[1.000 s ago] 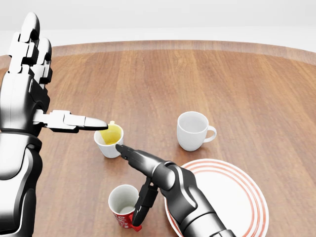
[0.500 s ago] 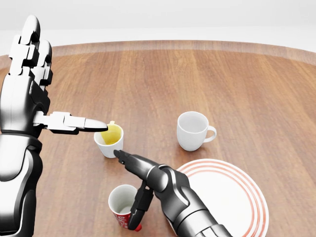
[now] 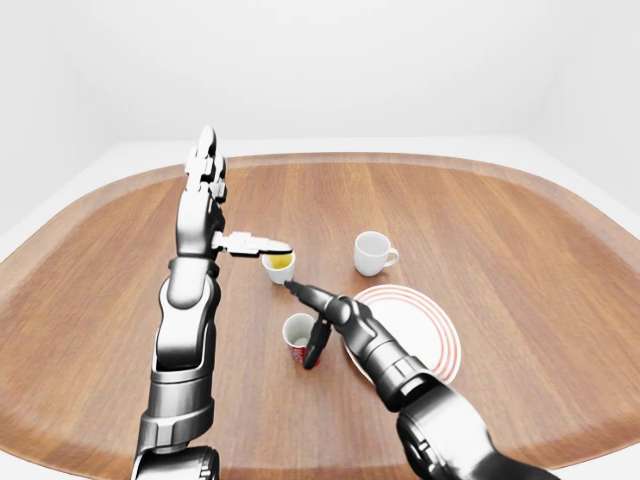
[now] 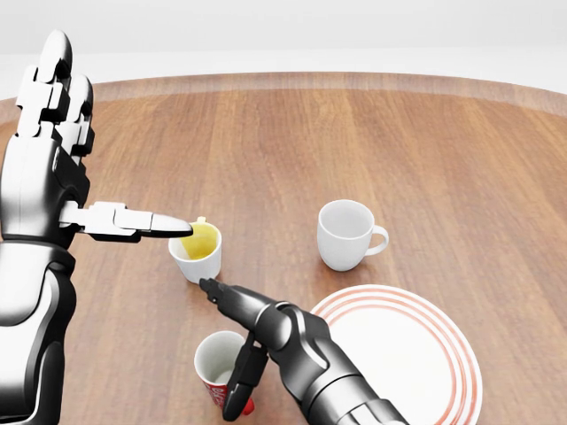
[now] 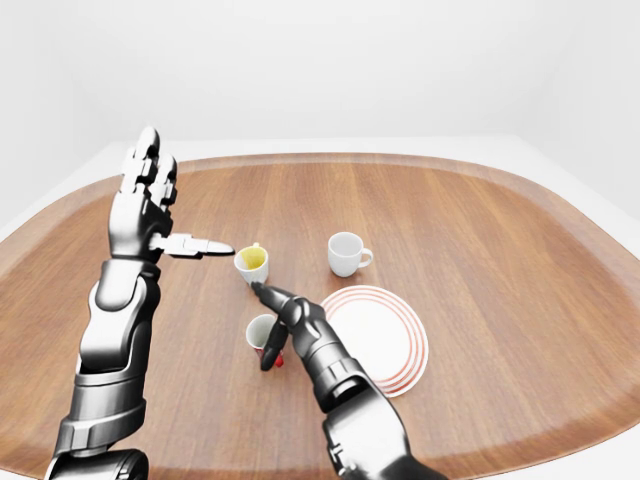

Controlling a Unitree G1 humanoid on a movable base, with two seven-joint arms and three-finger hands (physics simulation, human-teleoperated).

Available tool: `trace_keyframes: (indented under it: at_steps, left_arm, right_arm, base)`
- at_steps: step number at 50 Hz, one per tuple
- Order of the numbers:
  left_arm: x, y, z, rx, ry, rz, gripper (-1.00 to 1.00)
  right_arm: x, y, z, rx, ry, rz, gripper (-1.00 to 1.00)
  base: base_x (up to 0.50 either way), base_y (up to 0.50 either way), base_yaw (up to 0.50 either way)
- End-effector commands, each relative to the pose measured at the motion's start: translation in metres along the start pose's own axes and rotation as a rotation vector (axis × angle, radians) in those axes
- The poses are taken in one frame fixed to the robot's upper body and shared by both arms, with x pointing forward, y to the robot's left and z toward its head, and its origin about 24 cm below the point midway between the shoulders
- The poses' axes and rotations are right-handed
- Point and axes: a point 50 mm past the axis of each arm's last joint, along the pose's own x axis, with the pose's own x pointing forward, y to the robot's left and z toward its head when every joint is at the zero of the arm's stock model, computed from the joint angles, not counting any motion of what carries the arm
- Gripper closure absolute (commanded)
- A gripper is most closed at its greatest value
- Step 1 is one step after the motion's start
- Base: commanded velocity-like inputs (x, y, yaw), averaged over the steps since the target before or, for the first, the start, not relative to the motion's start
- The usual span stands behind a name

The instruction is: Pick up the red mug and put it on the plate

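Observation:
The red mug (image 4: 215, 370), white inside, stands upright at the bottom of the head view, left of the plate (image 4: 452, 350), which is white with red rings. My right hand (image 4: 230, 350) reaches in from the bottom and is open. One finger points up and left past the mug's rim, and another hangs down across the mug's right side. Its fingers do not close round the mug. My left hand (image 4: 106, 155) is raised at the left, open, with its thumb stretched right over a yellow-lined mug.
A white mug with a yellow inside (image 4: 197, 251) stands just above the red mug. A plain white mug (image 4: 345, 233) sits above the plate, handle to the right. The wooden table (image 3: 500, 220) is flat, with a nearly straight far edge.
My right hand has slid left and down, closer against the red mug's right side. The left arm, the mugs and the plate have not moved.

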Motion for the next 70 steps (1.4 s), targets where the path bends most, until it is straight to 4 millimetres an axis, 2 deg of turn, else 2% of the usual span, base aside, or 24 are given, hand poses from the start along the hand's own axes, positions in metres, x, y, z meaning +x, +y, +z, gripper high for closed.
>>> trace_keyframes:
  at_steps: [1, 31, 59, 70]
  left_arm:
    - [0.0, 0.0, 0.0, 0.002, -0.001, 0.0, -1.0]
    - [-0.001, -0.001, 0.005, 0.002, -0.023, -0.001, -1.0]
    - [-0.002, 0.001, 0.002, -0.002, -0.008, 0.003, -1.0]
    - [0.0, 0.002, 0.005, 0.0, -0.021, 0.004, -1.0]
  right_arm:
    - [0.002, 0.002, -0.003, 0.013, 0.023, 0.007, -1.0]
    - [0.005, 0.01, -0.011, 0.019, 0.077, 0.029, -1.0]
    - [0.008, 0.015, -0.002, 0.0, 0.078, 0.05, -1.0]
    - [0.008, 0.015, -0.01, 0.011, 0.104, 0.051, -1.0]
  base:
    - [0.0, 0.0, 0.0]
    - [0.0, 0.0, 0.0]
    - [0.0, 0.0, 0.0]
    - [0.0, 0.0, 0.0]
